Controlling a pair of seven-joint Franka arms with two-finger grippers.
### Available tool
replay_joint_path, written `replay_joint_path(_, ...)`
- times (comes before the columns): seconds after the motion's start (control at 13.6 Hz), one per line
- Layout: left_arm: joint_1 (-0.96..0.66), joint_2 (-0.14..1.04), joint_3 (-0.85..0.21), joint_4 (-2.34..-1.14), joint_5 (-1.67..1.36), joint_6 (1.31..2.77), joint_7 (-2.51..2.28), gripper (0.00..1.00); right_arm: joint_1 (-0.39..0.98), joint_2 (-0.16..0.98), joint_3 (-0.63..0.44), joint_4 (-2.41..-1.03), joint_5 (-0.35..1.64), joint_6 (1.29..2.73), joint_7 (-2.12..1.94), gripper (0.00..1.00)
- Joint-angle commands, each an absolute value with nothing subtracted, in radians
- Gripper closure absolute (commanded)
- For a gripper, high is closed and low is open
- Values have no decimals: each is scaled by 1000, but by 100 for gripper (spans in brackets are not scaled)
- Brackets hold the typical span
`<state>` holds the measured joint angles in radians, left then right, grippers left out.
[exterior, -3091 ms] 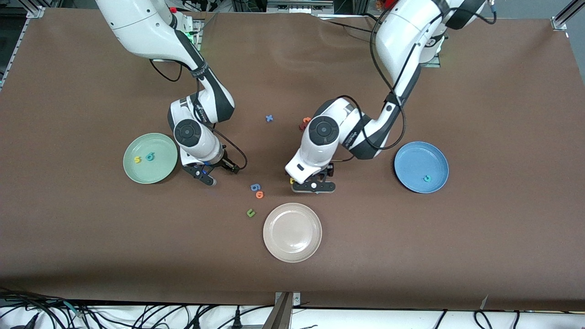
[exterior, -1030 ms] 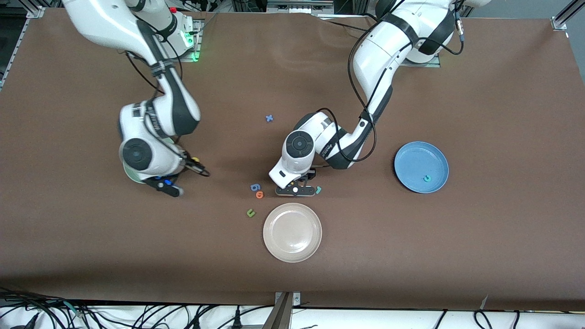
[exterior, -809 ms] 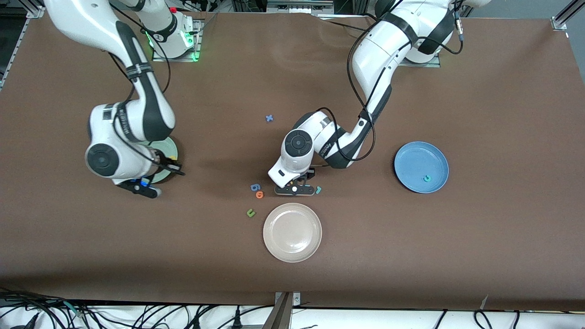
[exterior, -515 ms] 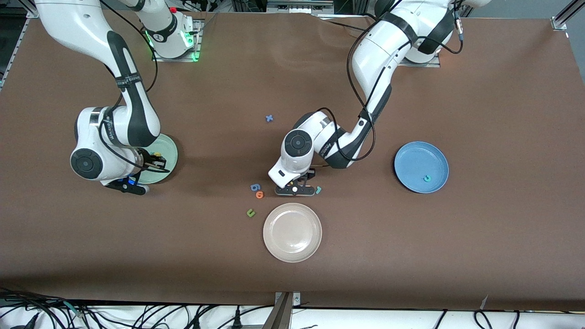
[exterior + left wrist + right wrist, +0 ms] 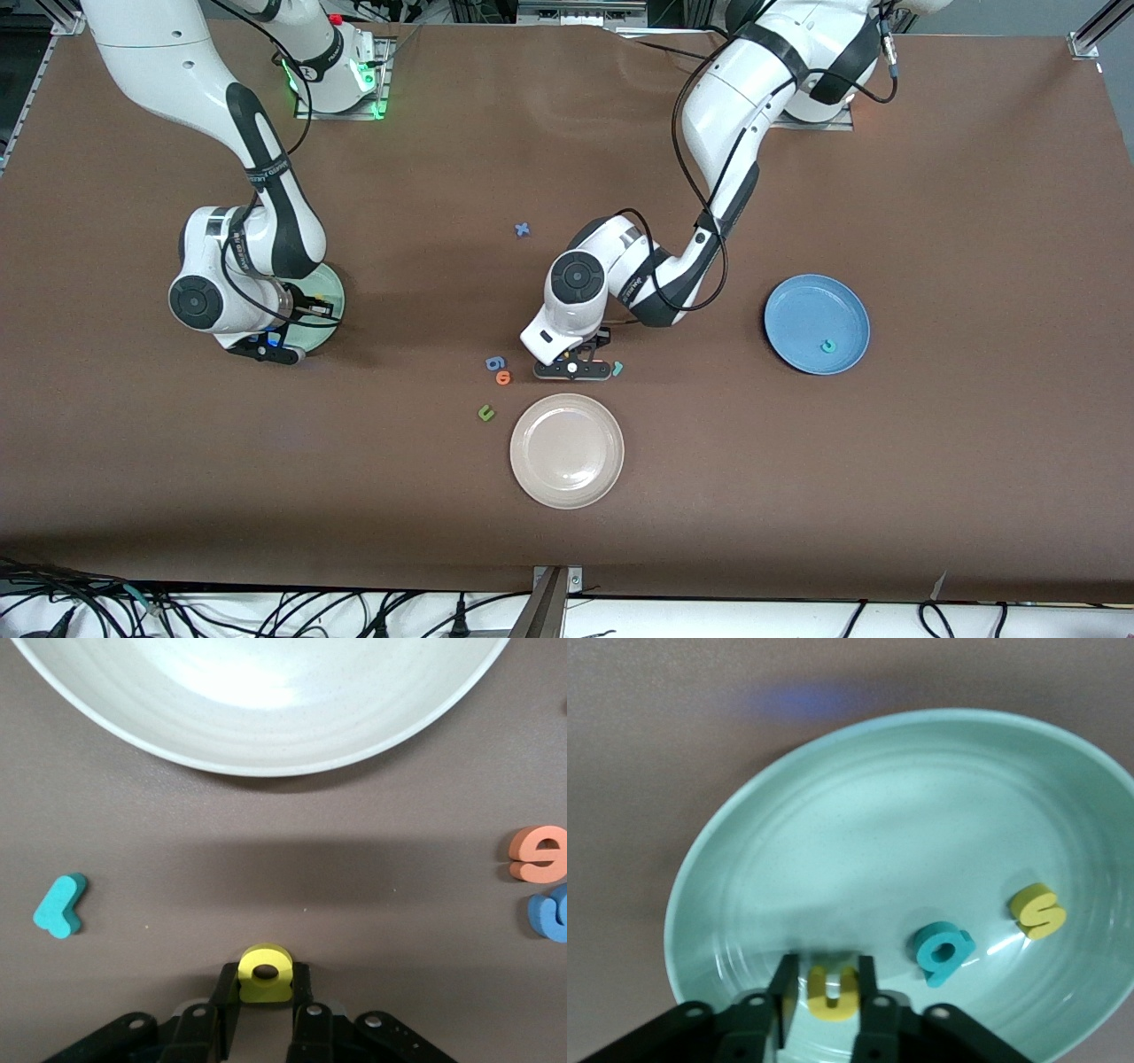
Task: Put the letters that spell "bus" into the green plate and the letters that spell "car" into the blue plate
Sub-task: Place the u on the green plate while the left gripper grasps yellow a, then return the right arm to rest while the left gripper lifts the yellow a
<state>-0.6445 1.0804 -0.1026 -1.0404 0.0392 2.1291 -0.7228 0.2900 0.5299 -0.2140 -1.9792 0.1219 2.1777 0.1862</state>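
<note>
The pale green plate (image 5: 326, 292) (image 5: 833, 815) holds a yellow s (image 5: 1037, 910) and a teal b (image 5: 943, 952). My right gripper (image 5: 312, 310) (image 5: 826, 988) is low over that plate, its fingers slightly parted with a yellow u (image 5: 833, 997) loose between them. My left gripper (image 5: 574, 365) (image 5: 264, 979) is down on the table beside the beige plate, shut on a yellow a (image 5: 264, 990). A teal r (image 5: 617, 368) (image 5: 60, 905) lies next to it. The blue plate (image 5: 797, 310) holds a teal c (image 5: 828, 346).
A beige-white plate (image 5: 567, 450) (image 5: 266, 726) sits nearer the front camera than the left gripper. A blue 6-like letter (image 5: 494, 362) (image 5: 554, 912), an orange 9-like letter (image 5: 503, 377) (image 5: 540, 853) and a green u (image 5: 485, 412) lie close by. A blue x (image 5: 522, 229) lies farther back.
The right arm carried the yellow u from mid-table over the green plate, and its fingers have parted. The left gripper came down and closed on the yellow a.
</note>
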Motion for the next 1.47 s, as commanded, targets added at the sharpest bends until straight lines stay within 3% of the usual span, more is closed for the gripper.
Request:
replay_joint_path(0.0,-664,1097,-89,-1017,37,2120,-744,76,288,506,-216,-1994,147,2181,160,0)
replay_joint_path(0.22,-669,1097,-89,-1017,37,2120,-747,80,288,453,-219,-1976,147,2154,158,0)
replay_joint_path(0.44,-664,1082,-89,-1016,37,2096,-744,81,288,388,-256,-1883,146,2002,158,0)
replay_joint_path(0.81,-635,1028,-91,-1015,38,1994,-735,81,288,377,-325,-1585,135,1653,155,0)
replay_joint_path(1.1,-595,988,-95,-1020,28,1864,-635,81,290,362,-356,-1381,135,1485,153,1)
replay_joint_path(1.4,-506,861,-97,-1171,28,1818,-481,81,288,333,-365,-1327,132,1431,158,0)
